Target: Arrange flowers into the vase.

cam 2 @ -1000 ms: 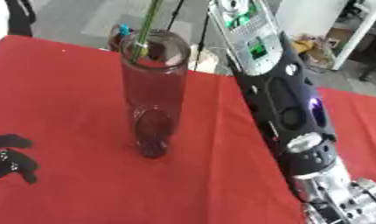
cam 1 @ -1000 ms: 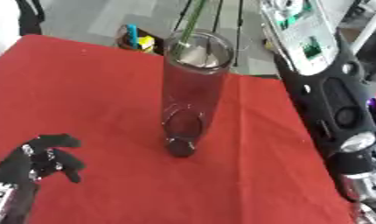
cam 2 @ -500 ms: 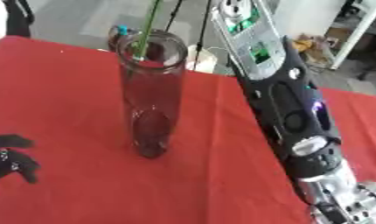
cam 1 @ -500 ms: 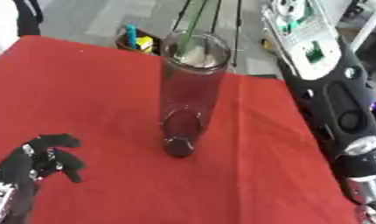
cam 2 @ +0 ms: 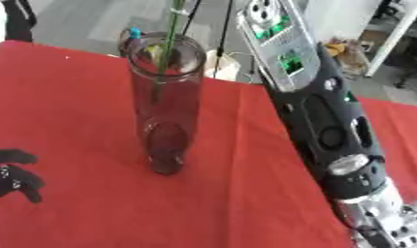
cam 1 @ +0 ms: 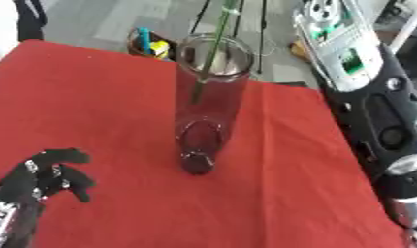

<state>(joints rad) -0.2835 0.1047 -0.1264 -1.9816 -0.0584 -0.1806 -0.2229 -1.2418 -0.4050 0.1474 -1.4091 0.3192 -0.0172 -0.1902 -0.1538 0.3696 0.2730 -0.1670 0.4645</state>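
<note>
**Q:** Left hand: where does it lie, and how are its fingers set?

**A:** It rests at the lower left of the red table, palm low and fingers relaxed and slightly spread. It holds nothing and sits well apart from the vase.

**Q:** And the right hand?

**A:** It does not show in either view. Only the right arm is seen, a long black limb with a silver and green panel near its upper end and silver joints at the lower right. It crosses the right side of the table and rises out of the top of the picture. Whether that hand is spread or pinching anything, I cannot tell.

**Q:** Where is the vase?

**A:** A tall clear glass cylinder stands upright near the middle of the table, closer to the far edge. The red cloth shows through its wall. Its open round mouth faces up.

**Q:** Where is the flower?

**A:** One green stem passes down through the mouth of the vase. Its lower end hangs inside the glass, in the upper half, and does not reach the base. The stem runs upward out of the top of the picture, so its bloom is hidden.

**Q:** What lies beyond the table?

**A:** A grey floor, with a small basket of blue and yellow things just behind the far edge of the table.
</note>
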